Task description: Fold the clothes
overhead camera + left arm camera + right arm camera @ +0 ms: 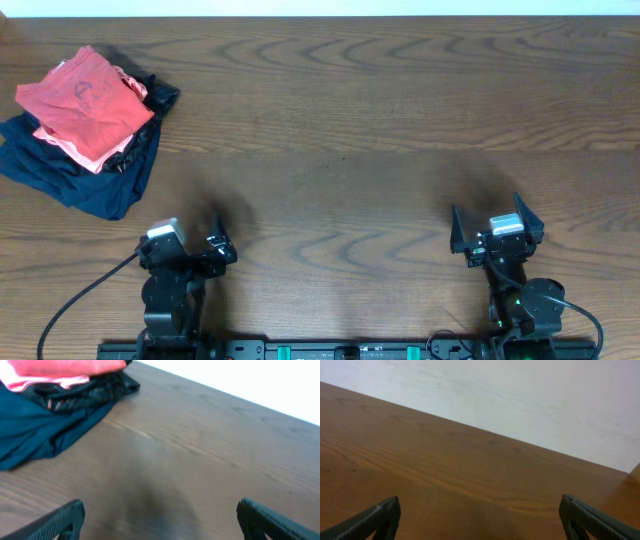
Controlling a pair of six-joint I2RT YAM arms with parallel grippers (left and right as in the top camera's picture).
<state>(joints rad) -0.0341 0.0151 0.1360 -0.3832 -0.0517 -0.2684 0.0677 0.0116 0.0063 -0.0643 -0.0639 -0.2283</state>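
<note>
The red T-shirt point(85, 98) lies as a compact, roughly squared bundle on top of a pile in the table's point(340, 110) far left corner. It rests on a salmon-pink folded garment point(88, 155), which sits on a rumpled navy garment point(95, 185). By its tidy shape the shirt looks already folded, so little seems left, though its underside is hidden. The pile sits close to the left and far edges, and the navy cloth spreads toward the near side. The rest of the wooden top is open room. The left gripper point(218, 250) and right gripper point(487, 215) are raised above the table at the near edge, well apart from the pile, each with jaws spread wide and holding nothing.
</note>
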